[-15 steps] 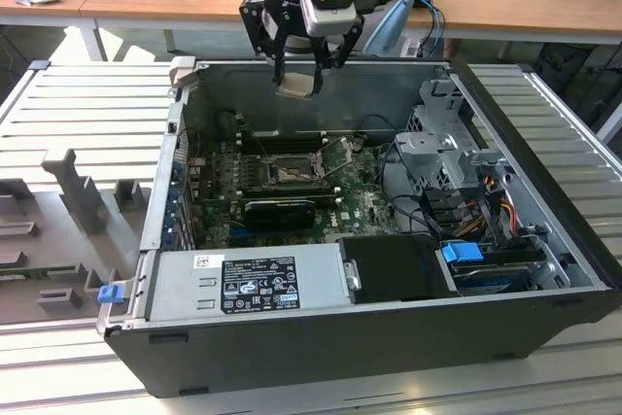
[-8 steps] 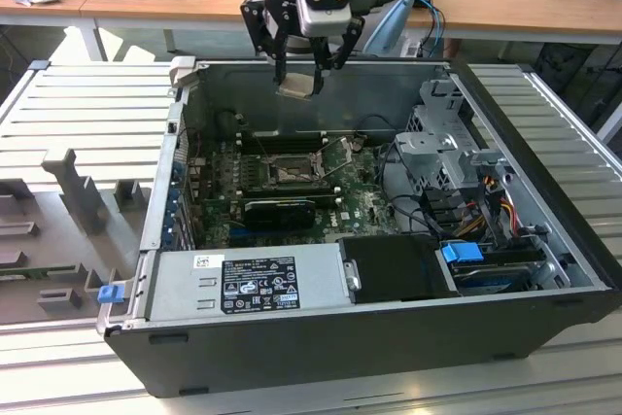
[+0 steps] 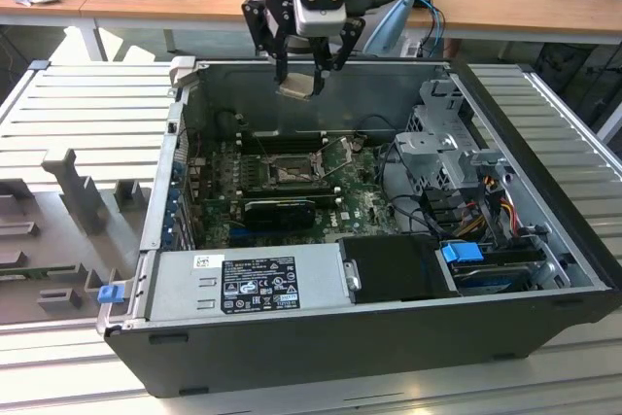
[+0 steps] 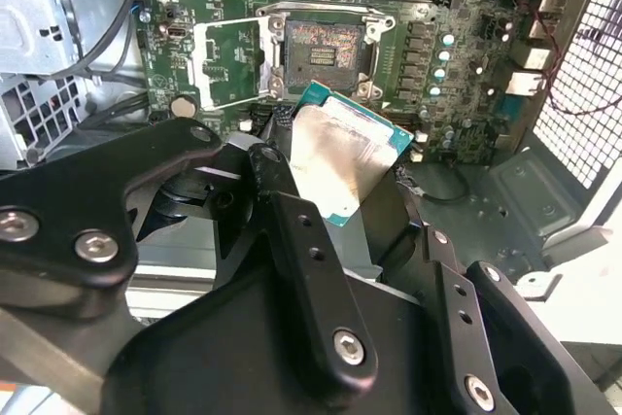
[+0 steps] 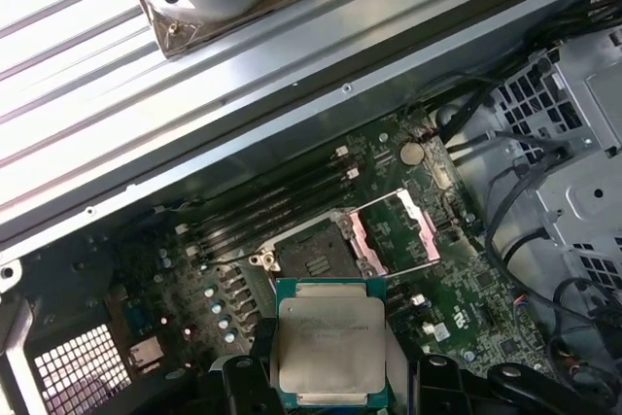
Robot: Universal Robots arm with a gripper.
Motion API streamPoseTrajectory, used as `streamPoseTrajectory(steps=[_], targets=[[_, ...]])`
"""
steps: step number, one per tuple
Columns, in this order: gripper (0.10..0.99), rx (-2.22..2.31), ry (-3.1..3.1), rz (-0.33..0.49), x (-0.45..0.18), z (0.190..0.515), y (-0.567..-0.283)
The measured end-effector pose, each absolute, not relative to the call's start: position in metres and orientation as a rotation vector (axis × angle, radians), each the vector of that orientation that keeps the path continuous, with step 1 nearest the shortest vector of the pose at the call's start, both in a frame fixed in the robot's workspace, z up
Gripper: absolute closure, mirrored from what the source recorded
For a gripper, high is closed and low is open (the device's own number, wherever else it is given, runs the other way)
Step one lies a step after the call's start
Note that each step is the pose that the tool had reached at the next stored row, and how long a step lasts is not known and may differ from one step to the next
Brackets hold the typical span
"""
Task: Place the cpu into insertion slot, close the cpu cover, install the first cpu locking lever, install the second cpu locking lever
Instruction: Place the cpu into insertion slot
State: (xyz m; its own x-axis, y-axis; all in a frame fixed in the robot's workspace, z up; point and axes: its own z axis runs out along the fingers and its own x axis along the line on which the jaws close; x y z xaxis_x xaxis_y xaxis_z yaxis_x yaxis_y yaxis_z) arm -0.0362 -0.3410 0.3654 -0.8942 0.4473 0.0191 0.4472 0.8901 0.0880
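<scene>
Hovering over the open computer case [image 3: 408, 337] in the exterior view, the tool [image 3: 299, 78] clamps the one cpu [image 3: 297, 86], with the single insertion slot [image 3: 289, 170] well below it. In the second wrist view, the cpu [image 4: 340, 157] sits tilted, the slot [image 4: 321, 46] lies beyond it, and the one cpu cover [image 4: 225, 63] stands open beside the slot. In the first wrist view, the slot [image 5: 311, 259] lies just past the held cpu [image 5: 328, 347].
</scene>
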Motion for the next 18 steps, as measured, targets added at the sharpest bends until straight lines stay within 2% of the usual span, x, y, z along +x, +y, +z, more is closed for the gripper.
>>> streamPoseTrajectory(steps=[18], targets=[[0.561, 0.854, 3.014, 0.141, -0.0361, 0.3643, -0.3410]])
